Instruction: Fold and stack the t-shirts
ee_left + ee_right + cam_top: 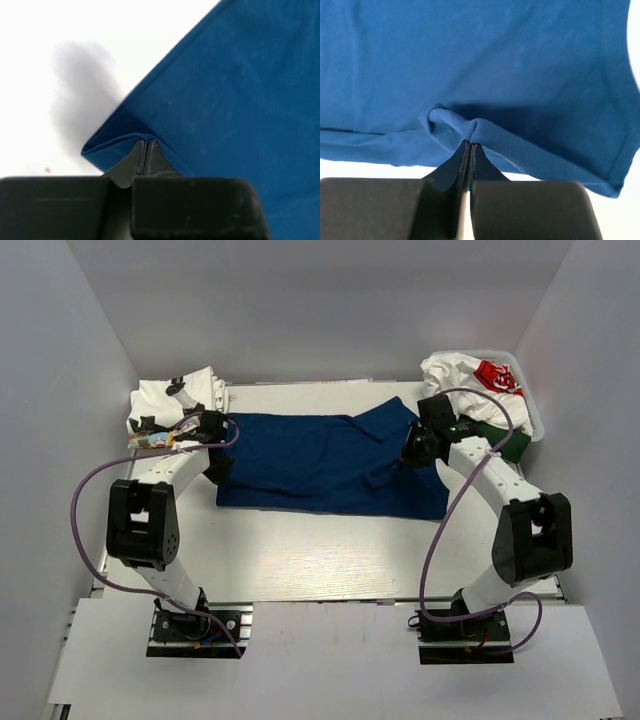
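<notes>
Tabletop (300, 550) bears blue t-shirt (320, 465) clamped by left end effector (146, 143), right end effector (470, 145)

Left gripper (146, 144) and right gripper (470, 146) pinched closed — arms outstretched.

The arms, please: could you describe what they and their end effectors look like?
The left arm and right arm have white links and boxy black joint housings, on black base plates. A purple cable loops along each. The left end effector and right end effector are black, with two fingers tapering to thin tips.
</notes>
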Motion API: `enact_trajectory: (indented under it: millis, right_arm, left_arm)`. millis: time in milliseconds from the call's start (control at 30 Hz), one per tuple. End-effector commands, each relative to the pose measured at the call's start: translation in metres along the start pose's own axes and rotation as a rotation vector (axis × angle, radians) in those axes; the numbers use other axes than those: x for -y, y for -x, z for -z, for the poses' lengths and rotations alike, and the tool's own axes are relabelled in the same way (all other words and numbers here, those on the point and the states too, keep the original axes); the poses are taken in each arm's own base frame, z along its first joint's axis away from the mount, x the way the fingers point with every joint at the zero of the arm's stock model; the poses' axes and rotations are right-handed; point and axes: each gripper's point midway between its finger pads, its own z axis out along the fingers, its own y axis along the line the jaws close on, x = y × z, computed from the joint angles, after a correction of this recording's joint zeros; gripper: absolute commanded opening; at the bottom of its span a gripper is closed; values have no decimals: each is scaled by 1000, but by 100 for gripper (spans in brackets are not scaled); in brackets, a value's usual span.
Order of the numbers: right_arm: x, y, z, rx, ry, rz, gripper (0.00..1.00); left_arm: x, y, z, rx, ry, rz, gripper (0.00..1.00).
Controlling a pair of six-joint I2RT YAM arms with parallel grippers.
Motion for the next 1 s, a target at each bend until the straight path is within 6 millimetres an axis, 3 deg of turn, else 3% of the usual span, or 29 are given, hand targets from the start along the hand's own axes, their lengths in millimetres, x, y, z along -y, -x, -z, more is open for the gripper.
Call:
enact_trajectory:
  millis: [0, 100, 267, 300, 333, 400, 433, 467, 500, 533, 567, 600, 700, 733, 800, 833, 900, 933, 967]
  right_arm:
    - [0, 31, -5, 57, 15, 9, 0]
    - [12, 43, -18, 62, -5, -5, 0]
    - [12, 68, -32, 104, 26, 34, 0]
    - [16, 71, -38, 99, 20, 36, 0]
    - [19, 71, -47, 88, 16, 41, 0]
    - [17, 90, -56, 125, 23, 96, 0]
    - [23, 81, -74, 72, 27, 98, 0]
    - [17, 105, -68, 109, 48, 135, 7]
    - [11, 102, -71, 88, 66, 160, 18]
    - [12, 93, -85, 39, 72, 162, 29]
    - [5, 106, -77, 53, 82, 178, 70]
    - [3, 107, -76, 49, 84, 179, 87]
    - [1, 98, -69, 40, 92, 179, 90]
    - [5, 82, -61, 24, 93, 173, 90]
    - [-5, 79, -49, 58, 142, 179, 90]
    - [6, 55, -57, 16, 135, 168, 90]
    - [-5, 48, -45, 30, 187, 179, 90]
    - [2, 28, -51, -14, 179, 172, 90]
    - [-2, 22, -48, -23, 201, 178, 90]
  left_arm:
    - [7, 28, -4, 73, 9, 55, 0]
    - [20, 37, -14, 67, 5, 56, 0]
    - [24, 33, -28, 44, 20, 36, 0]
    - [26, 38, -27, 58, 19, 40, 6]
    - [24, 35, -31, 51, 29, 9, 21]
    - [32, 45, -33, 58, 13, -2, 41]
    - [33, 46, -35, 59, 12, -21, 71]
    - [37, 49, -35, 64, 6, -29, 90]
    - [41, 51, -33, 63, -7, -26, 100]
    - [38, 50, -33, 57, 0, -44, 100]
    - [42, 55, -28, 70, -14, -39, 100]
    - [43, 56, -26, 70, -14, -38, 100]
    - [45, 69, -4, 109, -45, -43, 100]
    - [43, 70, 1, 114, -50, -50, 100]
    - [42, 66, 7, 110, -81, -56, 100]
    - [48, 66, 17, 117, -116, -56, 100]
    - [49, 60, 20, 105, -154, -62, 100]
    - [49, 52, 17, 95, -153, -75, 100]
    - [54, 51, 21, 91, -187, -81, 100]
